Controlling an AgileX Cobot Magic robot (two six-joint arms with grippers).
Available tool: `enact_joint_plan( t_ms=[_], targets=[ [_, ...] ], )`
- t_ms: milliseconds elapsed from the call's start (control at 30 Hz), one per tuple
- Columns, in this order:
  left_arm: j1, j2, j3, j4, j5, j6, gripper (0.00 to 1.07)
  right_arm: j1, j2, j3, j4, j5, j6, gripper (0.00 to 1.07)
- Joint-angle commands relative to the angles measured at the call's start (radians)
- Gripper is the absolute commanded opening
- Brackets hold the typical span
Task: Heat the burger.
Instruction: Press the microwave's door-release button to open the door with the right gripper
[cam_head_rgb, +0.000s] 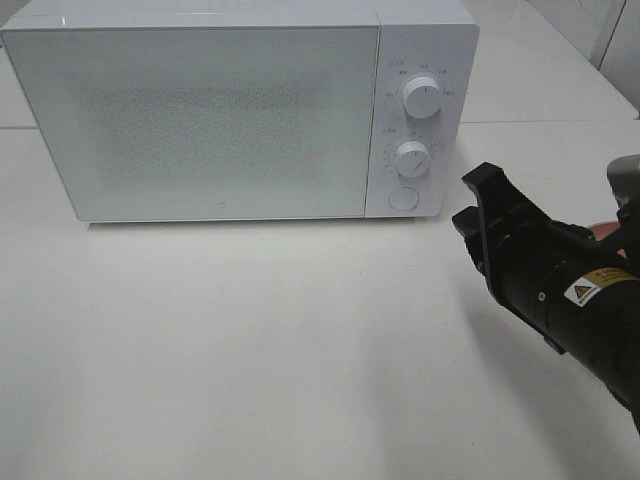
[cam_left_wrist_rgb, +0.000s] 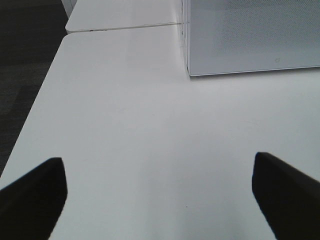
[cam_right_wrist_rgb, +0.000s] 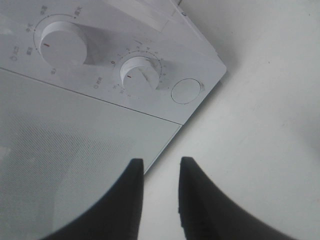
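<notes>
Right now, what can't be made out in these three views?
- Burger: in no view; exterior high shows only a pink sliver behind the right arm.
- Microwave inside: frosted door hides it, every view.
- Dial labels: too small, exterior high.
- Left end effector: fingers cut by the left wrist frame's edge; absent from exterior high.

You get bright, even light, washed-out white worktop (cam_head_rgb: 250, 340), soft shadow under the microwave (cam_head_rgb: 200, 120), right tool (cam_right_wrist_rgb: 159, 195) blurred up close.
</notes>
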Motion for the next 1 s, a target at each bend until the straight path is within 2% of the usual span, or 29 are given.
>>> enact_joint_plan(
  t_ms=[33,167,333,767,1000],
  targets=[
    [0.001,-0.017,0.003,-0.001,-0.009,-0.005,0.93,0.003,0.001,0.001,-0.001,-0.014,0.084,0.18],
    [0.001,-0.017,0.003,-0.001,-0.009,-0.005,0.93,0.003,0.001,0.001,0.029,-0.012,0.192,0.09],
    [0.001,-0.017,0.003,-0.001,-0.009,-0.005,0.93,0.003,0.001,0.001,0.083,-0.012,0.201,0.0],
    [0.001,-0.017,0.003,-0.001,-0.009,-0.005,0.93,-0.001,0.037,0.001,0.096,0.02,0.306,0.0],
    [0.001,-0.017,0.003,-0.001,-0.009,-0.005,0.93,-0.001,0.159,-0.024,0.09,-0.029,0.466,0.0]
  ],
)
